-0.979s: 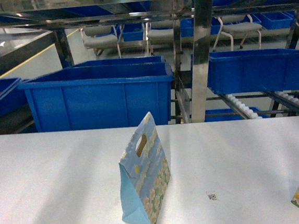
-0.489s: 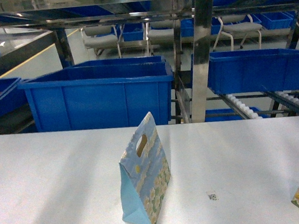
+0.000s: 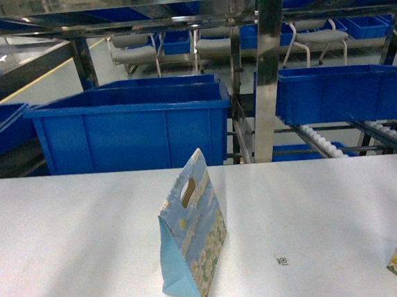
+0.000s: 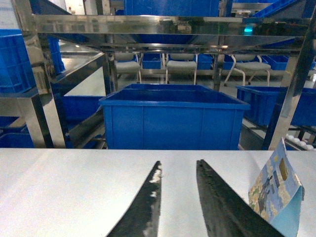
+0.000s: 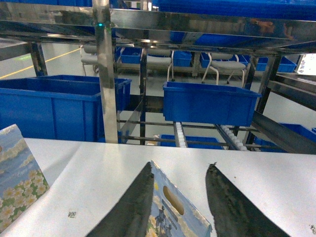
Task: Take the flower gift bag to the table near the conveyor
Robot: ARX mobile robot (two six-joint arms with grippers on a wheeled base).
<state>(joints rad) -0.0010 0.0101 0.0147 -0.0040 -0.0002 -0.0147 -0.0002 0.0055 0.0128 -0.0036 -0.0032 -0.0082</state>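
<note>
Right wrist view showed the right gripper (image 5: 177,197) open around a bag (image 5: 180,215) top, so closing on it seemed the next move.

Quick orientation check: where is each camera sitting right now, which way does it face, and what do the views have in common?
Head: high on the robot, slanting down over the plain white table at the upright blue flower-print paper gift bag; no robot parts show.
Left wrist: low over the table, facing the steel-framed roller conveyor rack; the open left gripper shows, empty.
Right wrist: facing the rack; the open right gripper straddles a second flower-print bag.
Shared: the first gift bag appears in all three.
</note>
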